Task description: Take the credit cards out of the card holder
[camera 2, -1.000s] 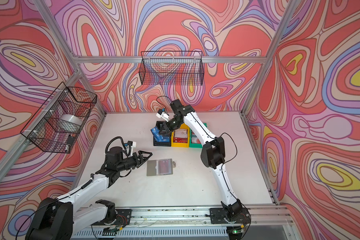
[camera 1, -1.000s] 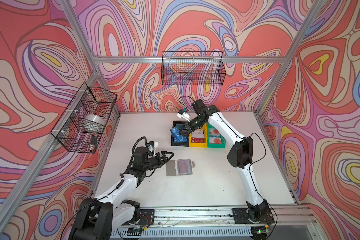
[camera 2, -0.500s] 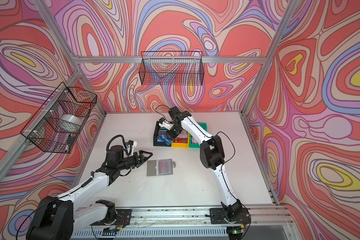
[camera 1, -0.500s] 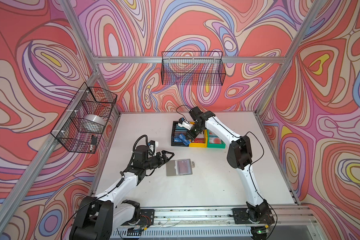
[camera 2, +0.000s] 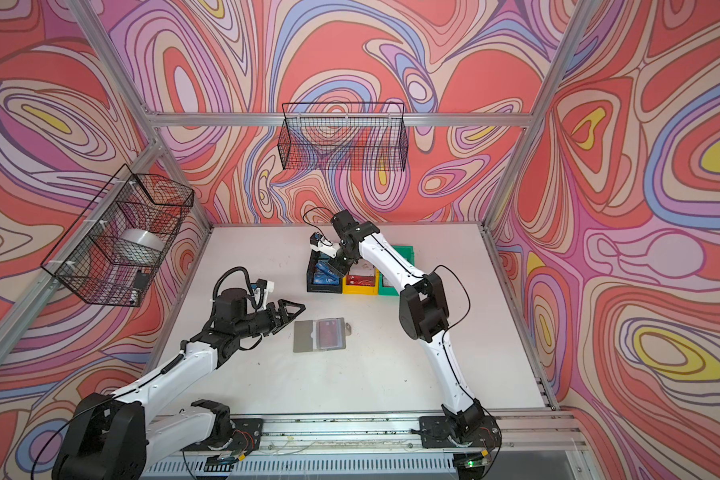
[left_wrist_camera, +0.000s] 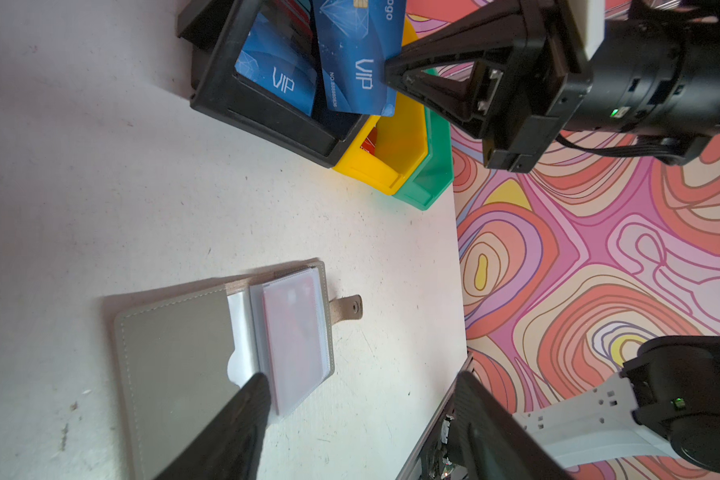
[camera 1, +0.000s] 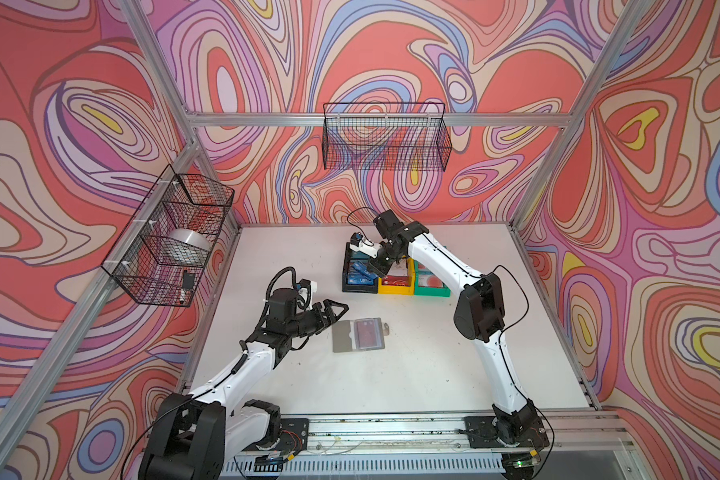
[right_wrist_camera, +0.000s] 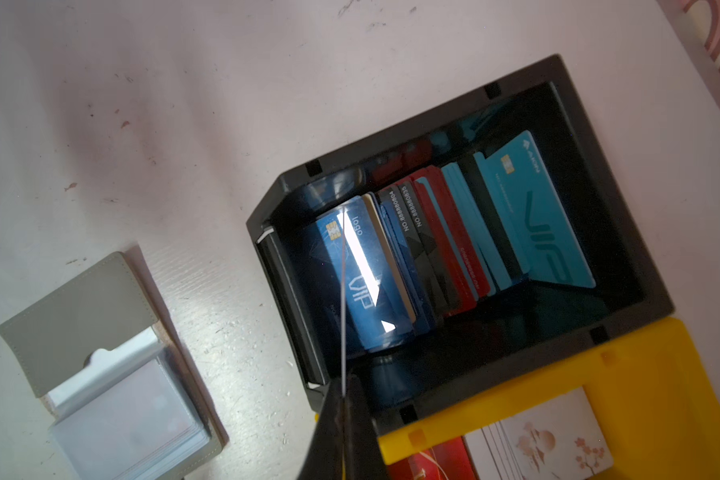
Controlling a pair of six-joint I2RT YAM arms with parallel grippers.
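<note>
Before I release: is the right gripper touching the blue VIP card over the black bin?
Touching. The left wrist view shows the right gripper shut on the blue VIP card.

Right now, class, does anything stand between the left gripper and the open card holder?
Nothing visible does. The left gripper hangs open at the edge of the card holder. The right gripper, shut on a blue card, is over the black bin.
</note>
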